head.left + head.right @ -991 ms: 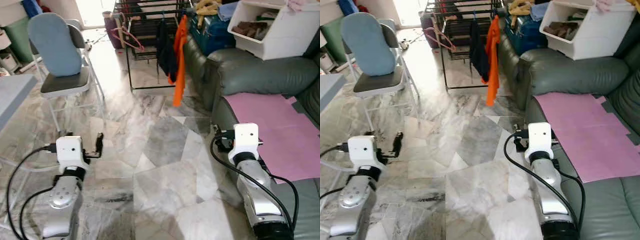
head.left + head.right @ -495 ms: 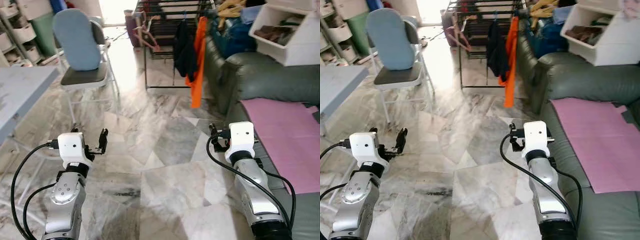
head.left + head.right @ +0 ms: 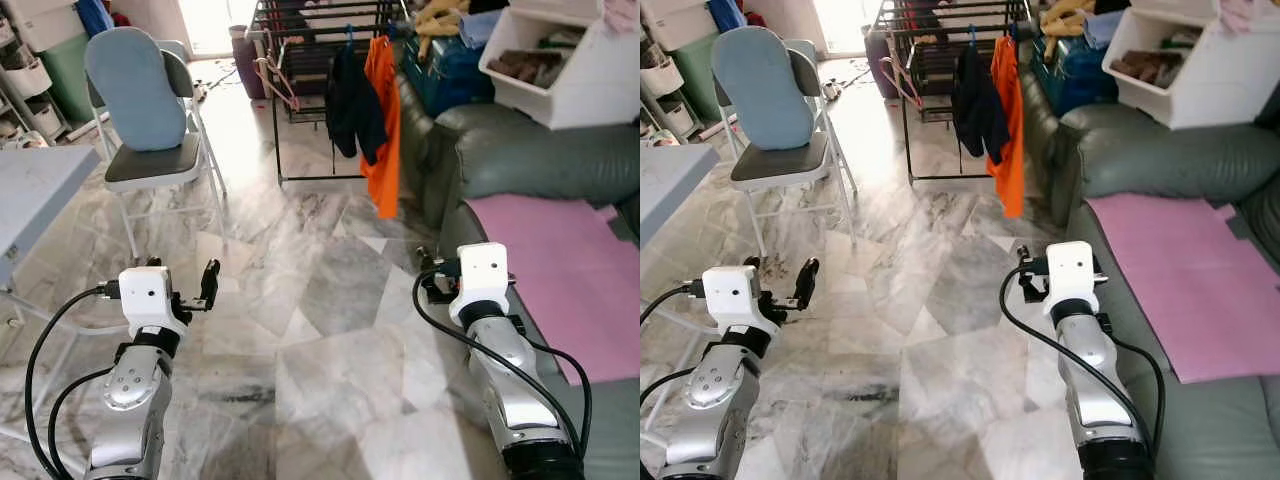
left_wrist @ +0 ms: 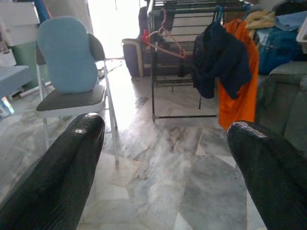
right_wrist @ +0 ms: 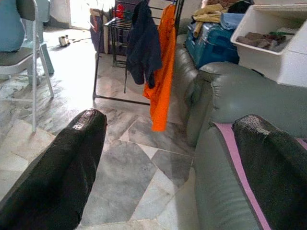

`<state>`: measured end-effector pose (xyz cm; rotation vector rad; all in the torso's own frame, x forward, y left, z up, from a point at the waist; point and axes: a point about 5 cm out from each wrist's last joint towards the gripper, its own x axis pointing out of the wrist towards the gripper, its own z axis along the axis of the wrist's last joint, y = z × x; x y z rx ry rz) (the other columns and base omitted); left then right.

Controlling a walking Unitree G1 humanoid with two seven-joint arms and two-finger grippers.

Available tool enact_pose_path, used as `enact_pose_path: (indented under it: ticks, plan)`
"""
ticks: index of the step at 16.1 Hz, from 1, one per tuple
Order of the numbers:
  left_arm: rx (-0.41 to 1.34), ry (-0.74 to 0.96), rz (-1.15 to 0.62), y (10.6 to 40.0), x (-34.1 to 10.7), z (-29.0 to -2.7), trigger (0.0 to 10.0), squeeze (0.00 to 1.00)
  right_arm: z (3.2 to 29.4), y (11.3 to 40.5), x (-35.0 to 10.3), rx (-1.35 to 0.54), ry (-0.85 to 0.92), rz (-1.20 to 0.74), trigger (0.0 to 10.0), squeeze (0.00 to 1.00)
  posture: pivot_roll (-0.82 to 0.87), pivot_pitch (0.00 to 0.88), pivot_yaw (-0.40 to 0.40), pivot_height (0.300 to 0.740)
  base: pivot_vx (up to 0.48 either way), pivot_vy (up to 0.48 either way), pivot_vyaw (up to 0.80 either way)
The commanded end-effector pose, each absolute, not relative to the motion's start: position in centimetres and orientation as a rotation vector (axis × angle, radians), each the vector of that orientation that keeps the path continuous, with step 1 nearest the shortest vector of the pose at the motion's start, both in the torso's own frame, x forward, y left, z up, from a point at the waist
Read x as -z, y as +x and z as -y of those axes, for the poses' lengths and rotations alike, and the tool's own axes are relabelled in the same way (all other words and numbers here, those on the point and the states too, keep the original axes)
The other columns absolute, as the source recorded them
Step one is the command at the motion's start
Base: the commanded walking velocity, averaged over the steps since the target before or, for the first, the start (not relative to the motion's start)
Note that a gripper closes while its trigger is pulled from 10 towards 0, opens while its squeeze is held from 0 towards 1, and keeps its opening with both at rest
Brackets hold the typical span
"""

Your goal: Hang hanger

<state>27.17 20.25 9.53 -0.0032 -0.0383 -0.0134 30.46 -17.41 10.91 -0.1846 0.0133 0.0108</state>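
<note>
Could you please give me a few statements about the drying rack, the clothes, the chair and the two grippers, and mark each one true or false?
1. An orange garment hangs on the black drying rack. True.
2. The left gripper is clamped on a hanger. False: its fingers stand apart with nothing between them.
3. The folding chair has a light blue backrest. True.
4. The pink sheet lies on the marble floor. False: it lies on the seat of the grey-green sofa.
5. The right gripper is open and holds nothing. True.
6. The dark garment lies on the chair. False: it hangs on the rack beside the orange one.
</note>
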Motion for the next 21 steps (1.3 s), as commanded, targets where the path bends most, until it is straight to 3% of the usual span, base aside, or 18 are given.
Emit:
enact_pose_path:
  ticks: [1,7,19,21]
  plan:
    - [0.01,0.003,0.043,27.26,-9.65,-20.49,10.0,0.0,17.07,30.71,-11.38,-0.022,-0.177,0.005,10.0,0.0,-0.05,0.0,0.053,0.74,0.296,0.0,0.0]
    - [0.02,-0.005,0.038,27.39,-9.52,-20.27,10.0,0.0,16.93,30.89,-11.46,-0.034,-0.177,0.005,10.0,0.0,-0.05,0.0,0.048,0.74,0.309,0.0,0.0]
    - [0.026,-0.019,0.021,27.25,-9.2,-19.96,10.0,0.0,16.92,30.9,-11.36,-0.03,-0.175,-0.003,10.0,0.0,-0.05,0.0,0.047,0.74,0.284,0.382,0.0]
    - [0.025,-0.018,0.024,27.31,-9.23,-19.81,10.0,0.0,16.91,30.89,-11.33,-0.029,-0.174,-0.004,10.0,0.0,-0.05,0.0,0.047,0.74,0.0,0.0,0.0]
